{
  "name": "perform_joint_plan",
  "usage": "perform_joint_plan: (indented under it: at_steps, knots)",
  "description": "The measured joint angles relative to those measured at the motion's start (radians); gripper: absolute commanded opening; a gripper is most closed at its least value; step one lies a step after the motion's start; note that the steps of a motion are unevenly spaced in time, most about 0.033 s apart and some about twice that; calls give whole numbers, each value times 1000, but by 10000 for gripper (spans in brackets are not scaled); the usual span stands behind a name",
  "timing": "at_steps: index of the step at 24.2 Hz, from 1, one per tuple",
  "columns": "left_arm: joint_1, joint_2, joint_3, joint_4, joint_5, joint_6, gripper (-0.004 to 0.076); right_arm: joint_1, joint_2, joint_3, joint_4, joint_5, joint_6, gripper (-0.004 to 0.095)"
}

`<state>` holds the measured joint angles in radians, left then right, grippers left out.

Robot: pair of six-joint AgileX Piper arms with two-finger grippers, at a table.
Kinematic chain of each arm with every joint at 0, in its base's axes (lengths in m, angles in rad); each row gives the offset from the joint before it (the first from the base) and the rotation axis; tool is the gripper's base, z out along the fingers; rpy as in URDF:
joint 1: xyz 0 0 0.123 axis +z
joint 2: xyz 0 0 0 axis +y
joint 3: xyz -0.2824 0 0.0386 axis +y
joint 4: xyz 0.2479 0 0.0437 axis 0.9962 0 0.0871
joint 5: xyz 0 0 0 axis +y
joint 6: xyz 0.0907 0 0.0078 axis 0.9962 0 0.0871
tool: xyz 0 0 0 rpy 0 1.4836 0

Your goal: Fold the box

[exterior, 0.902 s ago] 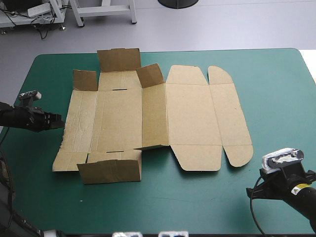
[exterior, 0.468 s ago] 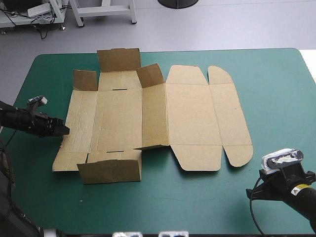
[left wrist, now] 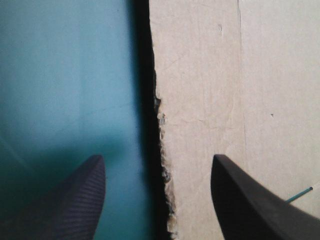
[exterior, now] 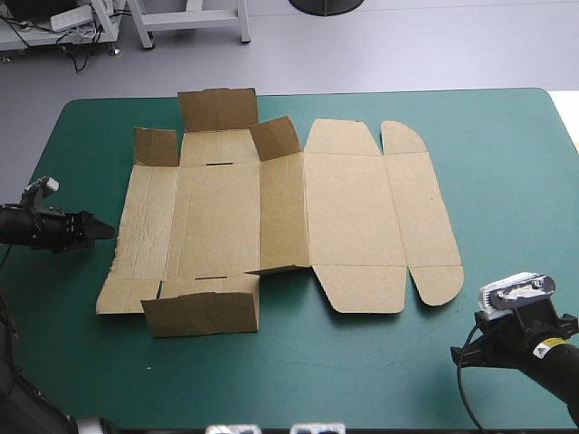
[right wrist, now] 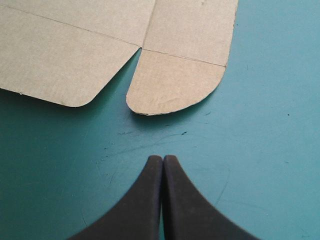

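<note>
Left pincer (left wrist: pixel 157 159) (agape) astride box (left wrist: pixel 240 100) edge

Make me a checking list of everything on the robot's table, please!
Surface: teal-green cover, with faint scuff marks.
Job's things: brown box, a cut sheet lying open; right-hand panels flat, several flaps on its left half raised.
Clutter: nothing seen.
Grippers: left gripper open, the box's ragged left edge between its fingers; right gripper shut, over bare cover, short of a rounded flap.
Cables: nothing seen besides the robot's own.
Surroundings: white metal frames and a round black base on the floor beyond the table.
</note>
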<state>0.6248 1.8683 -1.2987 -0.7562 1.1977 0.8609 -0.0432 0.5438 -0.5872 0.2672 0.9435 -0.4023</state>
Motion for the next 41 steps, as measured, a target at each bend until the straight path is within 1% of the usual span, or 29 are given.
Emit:
perform_joint_plan:
  at_steps: [13, 21, 25, 30, 37, 41]
  knots:
    - [-10, 19, 9, -13, -2, 0, 449, 0, 0, 0, 0, -2, 0, -20]
    - [-94, 27, 9, 38, -2, -10, 449, 0, 0, 0, 0, -5, 0, -20]
    - [-111, 32, 8, 35, 2, -27, 449, 0, 0, 0, 0, -5, 0, -20]
    - [-137, 34, 8, 20, 1, -45, 449, 0, 0, 0, 0, -6, 0, -20]
    - [-246, 36, 8, 4, -3, -78, 449, 0, 0, -1, 0, -6, 0, -20]
    - [-282, 39, 10, -63, -3, -81, 449, 0, 0, -1, 0, -6, 0, -20]
